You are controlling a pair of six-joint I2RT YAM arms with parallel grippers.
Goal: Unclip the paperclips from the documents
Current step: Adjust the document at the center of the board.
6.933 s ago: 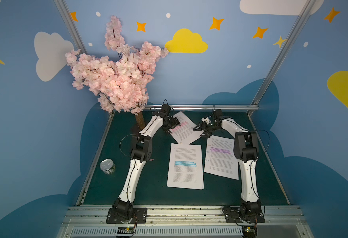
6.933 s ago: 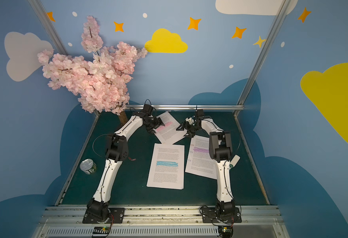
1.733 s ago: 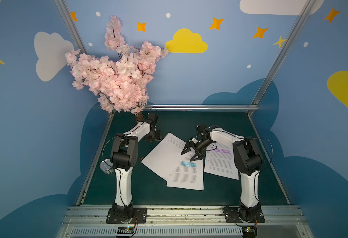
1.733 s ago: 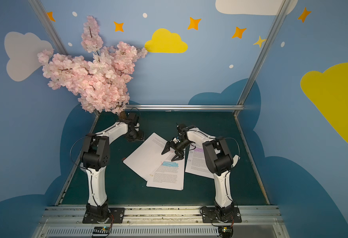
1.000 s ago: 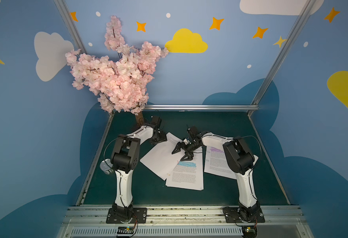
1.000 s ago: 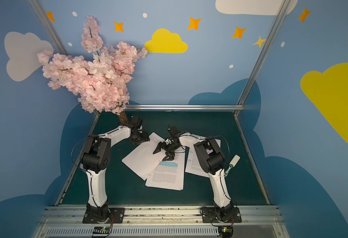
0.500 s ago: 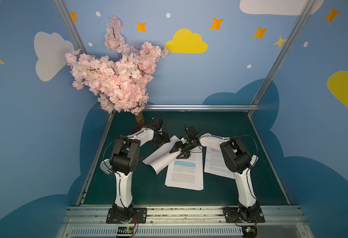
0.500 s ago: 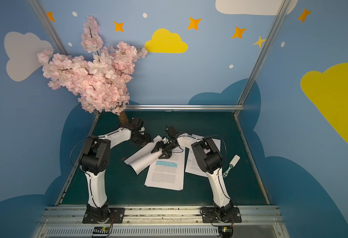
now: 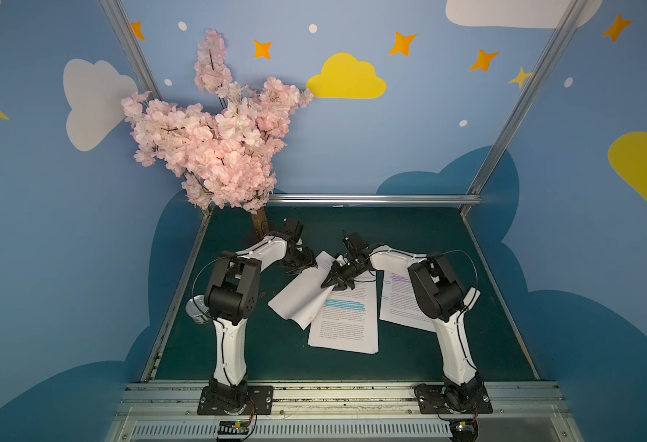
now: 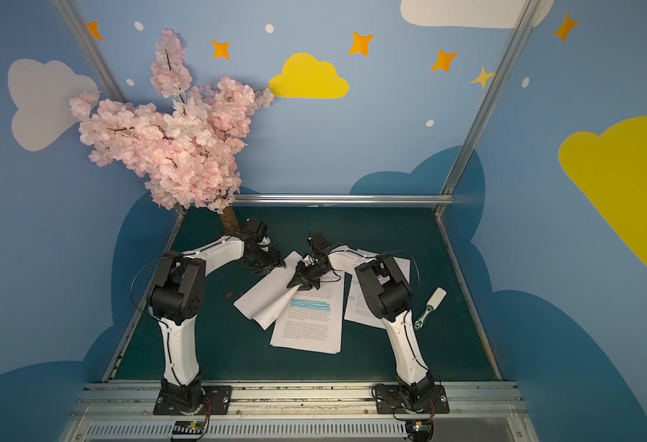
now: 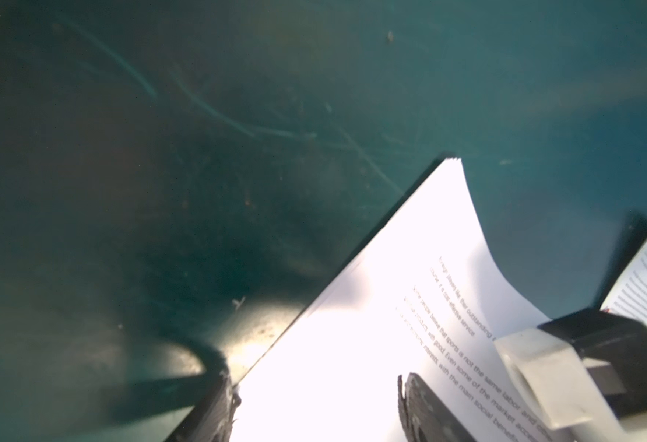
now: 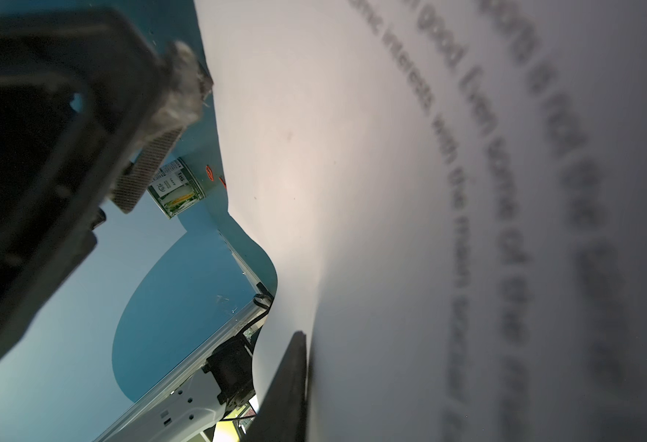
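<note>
Curled white printed paper stack is seen lying diagonally on the dark green mat. Its long axis runs from the gap between the two grippers toward the near left. The near corner is lapped over the flat white stack with the blue highlighter band. The white stack with the purple band lies apart, under the right arm. The left gripper is placed at the curled stack's far corner. Its black fingers are spread wide with the sheet passing between them, and no clamp is seen. The right gripper is set on the far right edge, where the sheet is bowed upward. A gap shows between its fingers in the wrist view, but the tips look drawn close in both top views. Whether paper is pinched cannot be told. No clip is visible at either fingertip. A small mark that may be a paperclip sits on the curled stack's near edge, at the opposite end of the long axis from both grippers. It is judged slightly nearer the right one. Two red wire paperclips are already loose on the mat beside the left arm. The next move likely depends on the stack being pinned at the far end while a reach is made along the axis to that near edge.
</note>
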